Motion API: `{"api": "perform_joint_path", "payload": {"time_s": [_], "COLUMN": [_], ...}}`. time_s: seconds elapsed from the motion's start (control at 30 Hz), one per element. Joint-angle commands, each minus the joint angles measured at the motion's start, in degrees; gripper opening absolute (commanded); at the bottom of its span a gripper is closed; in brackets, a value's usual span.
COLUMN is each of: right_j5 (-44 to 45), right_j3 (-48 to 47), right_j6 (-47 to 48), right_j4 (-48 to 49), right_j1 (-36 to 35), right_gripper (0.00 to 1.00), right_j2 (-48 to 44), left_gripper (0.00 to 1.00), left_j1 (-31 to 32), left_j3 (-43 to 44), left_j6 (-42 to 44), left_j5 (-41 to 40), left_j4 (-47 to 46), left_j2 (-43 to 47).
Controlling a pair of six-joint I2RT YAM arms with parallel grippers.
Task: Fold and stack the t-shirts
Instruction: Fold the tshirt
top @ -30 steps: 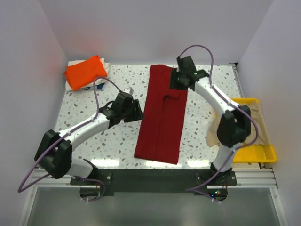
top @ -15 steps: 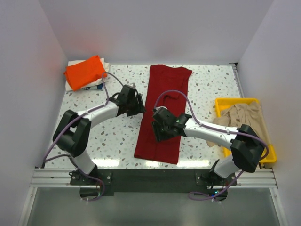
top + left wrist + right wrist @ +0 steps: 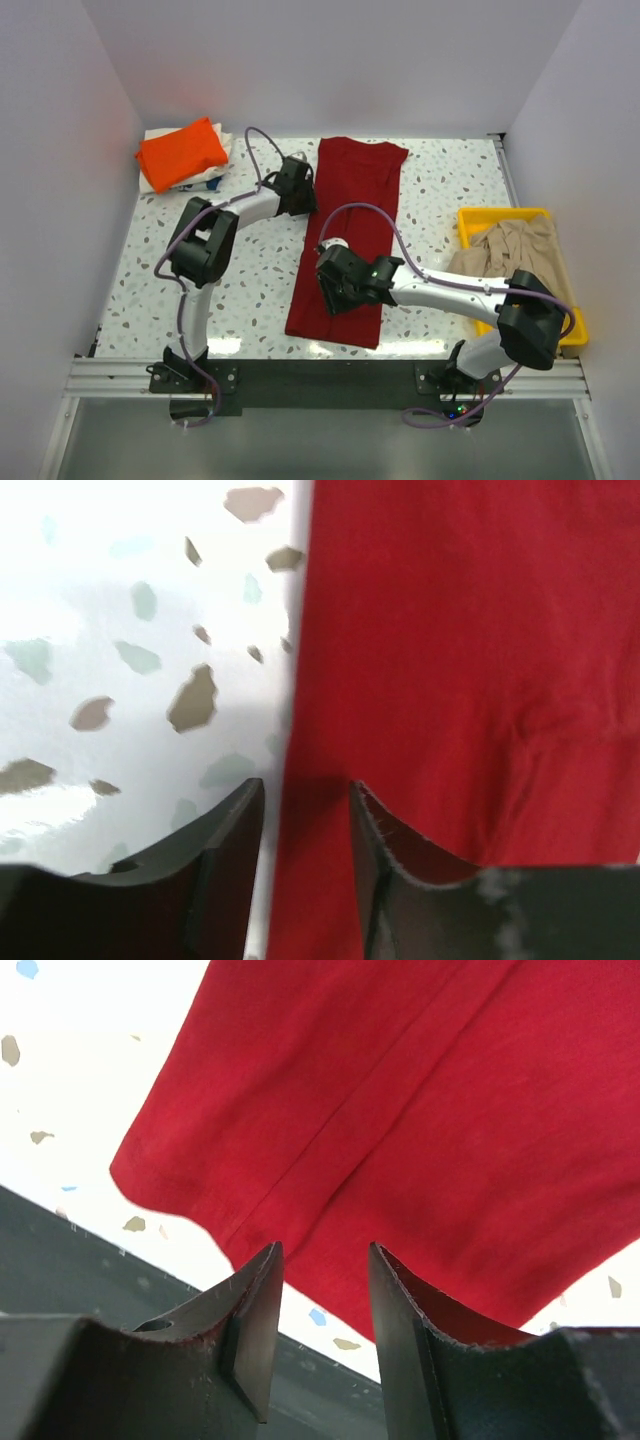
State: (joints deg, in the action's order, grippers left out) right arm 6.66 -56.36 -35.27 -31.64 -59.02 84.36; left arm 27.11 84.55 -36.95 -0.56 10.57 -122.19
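Observation:
A dark red t-shirt (image 3: pixel 350 235), folded into a long strip, lies down the middle of the table. My left gripper (image 3: pixel 305 197) is open at the strip's left edge near the far end; in the left wrist view (image 3: pixel 305 800) its jaws straddle that edge of the red cloth (image 3: pixel 450 660). My right gripper (image 3: pixel 326 298) is open just above the strip's near part; in the right wrist view (image 3: pixel 325 1260) its fingers hang over the near hem (image 3: pixel 400 1110). A bright orange shirt (image 3: pixel 182 150) lies folded on a whitish one (image 3: pixel 205 181) at the back left. A beige shirt (image 3: pixel 515 250) lies crumpled in the tray.
A yellow plastic tray (image 3: pixel 570 335) sits at the table's right edge. White walls close in the left, back and right sides. A dark rail (image 3: pixel 320 375) runs along the near edge, close to the shirt's hem.
My right arm swung from the shirt's far end down to its near part. My left gripper slid along the left edge toward the far end.

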Motion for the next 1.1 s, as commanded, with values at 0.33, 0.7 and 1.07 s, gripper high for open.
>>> {"api": "perform_joint_path", "payload": {"time_s": [0.33, 0.7, 1.07], "right_j5": [7.0, 9.4, 9.3], "right_j3": [-1.8, -4.3, -2.8], "right_j6": [-4.5, -5.8, -7.0], "right_j4": [2.8, 2.0, 1.0], "right_j1": [-8.8, -13.1, -14.2], "right_gripper": [0.42, 0.42, 0.39], "right_j2": [5.7, 9.4, 10.9], "left_gripper": [0.19, 0.18, 0.18], "left_j1": [-0.4, -0.4, -0.7], "left_j3": [3.3, 2.9, 3.9], "left_j6": [2.9, 3.4, 3.6], "left_j5": [-8.9, -8.9, -8.7], "left_j4": [4.8, 4.5, 4.7], "left_j2": [-6.0, -6.6, -7.1]}}
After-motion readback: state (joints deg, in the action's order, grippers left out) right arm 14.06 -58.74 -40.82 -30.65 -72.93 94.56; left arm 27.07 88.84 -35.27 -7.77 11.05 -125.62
